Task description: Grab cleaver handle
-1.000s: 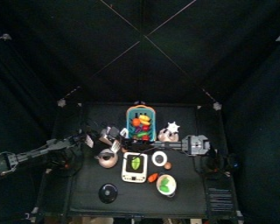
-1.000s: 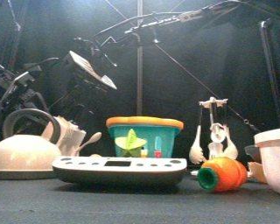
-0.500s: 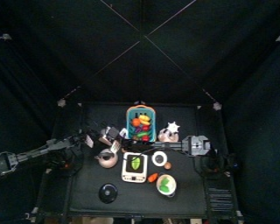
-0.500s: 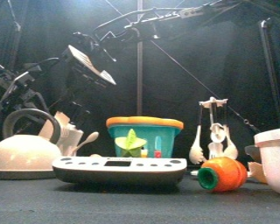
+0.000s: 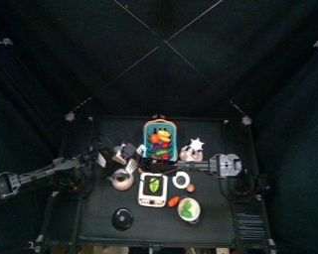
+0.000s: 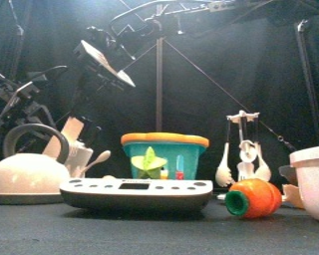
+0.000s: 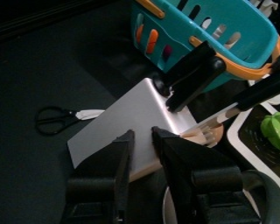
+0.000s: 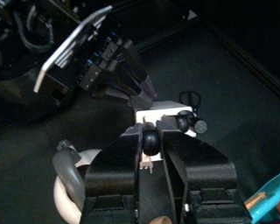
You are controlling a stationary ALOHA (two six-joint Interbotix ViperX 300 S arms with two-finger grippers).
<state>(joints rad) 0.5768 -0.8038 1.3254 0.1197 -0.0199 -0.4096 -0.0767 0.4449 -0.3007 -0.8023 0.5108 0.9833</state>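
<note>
The black counter [image 5: 88, 198] carries a crowd of kitchen things, with a teal basket [image 6: 163, 154] with an orange rim in the middle of them. The right arm reaches high over the basket and across to the kettle's side of it. The left arm comes in low from that same side. A pale kettle [image 6: 27, 169] stands beside the basket, and a flat scale [image 6: 136, 192] lies just in front of it. A white bowl [image 6: 313, 179] and a utensil rack [image 6: 242, 144] stand on the basket's other side.

The cleaver [image 6: 109, 62] is off the counter, tilted, beside the basket, on the kettle's side. In the left wrist view the pale knife block slants up toward the basket's wall. The right claw [image 7: 184, 86] is closed on the cleaver's black handle, one finger on each side. The left claw [image 7: 143, 140] has its jaws standing apart, with the knife block seen between them; whether they touch the block cannot be told. Black scissors [image 7: 49, 118] lie on the counter beyond the block, away from the basket
</note>
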